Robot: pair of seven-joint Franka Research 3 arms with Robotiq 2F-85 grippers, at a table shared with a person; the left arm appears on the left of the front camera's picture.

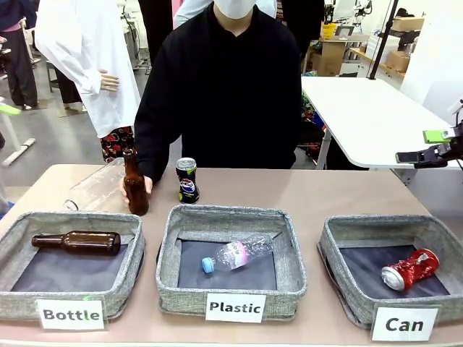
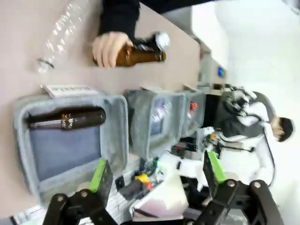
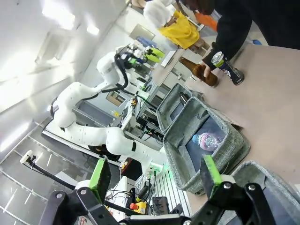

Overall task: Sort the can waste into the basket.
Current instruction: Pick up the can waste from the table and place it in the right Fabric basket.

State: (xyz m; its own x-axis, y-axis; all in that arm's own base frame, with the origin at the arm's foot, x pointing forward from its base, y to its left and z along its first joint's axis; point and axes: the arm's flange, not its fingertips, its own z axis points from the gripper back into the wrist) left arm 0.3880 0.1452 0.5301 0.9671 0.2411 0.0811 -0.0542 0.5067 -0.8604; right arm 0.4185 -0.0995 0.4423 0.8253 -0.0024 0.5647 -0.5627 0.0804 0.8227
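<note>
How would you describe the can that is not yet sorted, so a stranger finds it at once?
On the table, behind the middle basket labelled Plastic, a small can stands upright beside a brown bottle held by a hand. It is dark with a Pepsi logo, whereas the other can, red and dented, lies in the right basket.

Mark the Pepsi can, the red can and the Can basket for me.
Pepsi can (image 1: 187,184): front view, middle of its body.
red can (image 1: 411,269): front view, dented body.
Can basket (image 1: 383,225): front view, far rim.
</note>
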